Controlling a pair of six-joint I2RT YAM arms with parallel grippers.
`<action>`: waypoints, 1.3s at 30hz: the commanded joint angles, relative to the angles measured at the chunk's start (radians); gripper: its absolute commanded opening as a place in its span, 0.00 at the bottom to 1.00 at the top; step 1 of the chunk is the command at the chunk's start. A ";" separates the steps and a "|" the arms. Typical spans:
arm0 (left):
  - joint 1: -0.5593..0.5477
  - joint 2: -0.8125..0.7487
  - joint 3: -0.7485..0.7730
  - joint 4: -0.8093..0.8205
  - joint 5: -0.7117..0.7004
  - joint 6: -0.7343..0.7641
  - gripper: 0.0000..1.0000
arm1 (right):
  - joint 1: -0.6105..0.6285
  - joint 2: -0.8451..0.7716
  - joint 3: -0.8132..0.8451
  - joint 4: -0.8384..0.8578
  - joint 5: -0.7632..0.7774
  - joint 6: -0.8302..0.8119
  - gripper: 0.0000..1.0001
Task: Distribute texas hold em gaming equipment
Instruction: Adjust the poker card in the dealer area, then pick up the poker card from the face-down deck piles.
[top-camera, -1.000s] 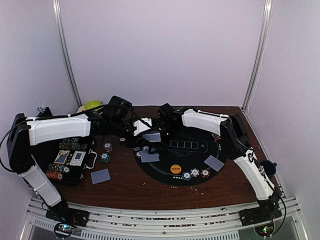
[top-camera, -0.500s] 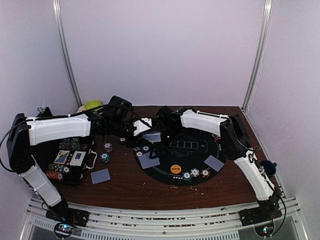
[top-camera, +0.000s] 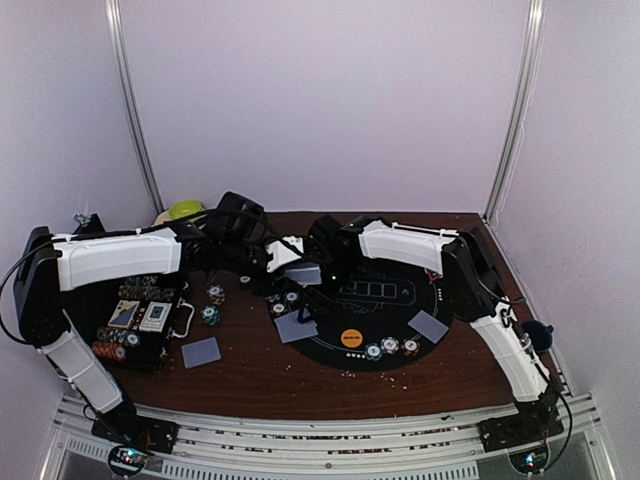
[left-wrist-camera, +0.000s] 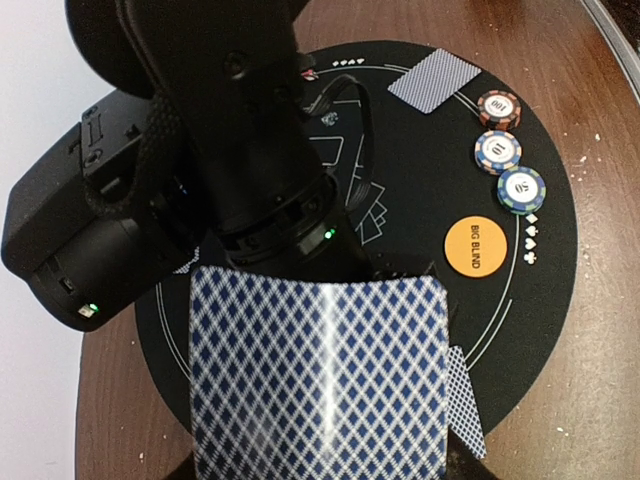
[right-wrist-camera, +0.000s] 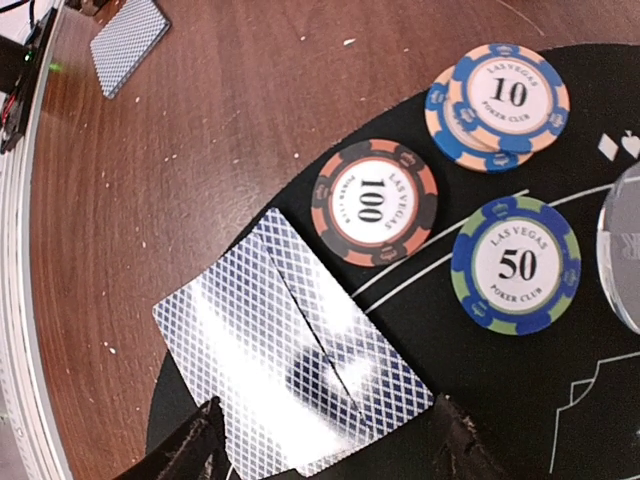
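Note:
My left gripper (top-camera: 292, 264) is shut on a deck of blue-backed playing cards (left-wrist-camera: 320, 380) held over the round black mat (top-camera: 392, 312). Its fingers are hidden behind the deck. Just beyond the deck, my right gripper (right-wrist-camera: 325, 455) is down, open, at two overlapping cards (right-wrist-camera: 290, 365) at the mat's left edge, pushing them. Beside those cards lie a 100 chip (right-wrist-camera: 375, 202), a 50 chip (right-wrist-camera: 517, 265) and stacked 10 chips (right-wrist-camera: 505, 100). The orange BIG BLIND button (left-wrist-camera: 479, 245) and three chips (left-wrist-camera: 498, 150) sit near the mat's front. A single card (top-camera: 428, 325) lies right of them.
The open black chip case (top-camera: 140, 320) stands at the left with chips and cards in it. Two loose chips (top-camera: 212, 305) and one card (top-camera: 201, 352) lie on the brown table beside it. A green object (top-camera: 185, 210) sits at the back left.
The right arm has shifted slightly left. The cards at the mat's left edge now lie a little nearer the front. The left arm holds still with the deck.

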 joint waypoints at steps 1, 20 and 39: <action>-0.002 0.004 -0.005 0.023 0.020 0.010 0.05 | -0.013 -0.067 -0.010 0.013 0.062 0.055 0.72; -0.002 0.005 -0.007 0.047 -0.020 -0.002 0.05 | -0.118 -0.361 -0.248 0.225 0.251 0.149 1.00; -0.003 0.039 0.008 0.070 -0.070 -0.030 0.05 | -0.177 -0.409 -0.341 0.243 -0.409 0.143 0.98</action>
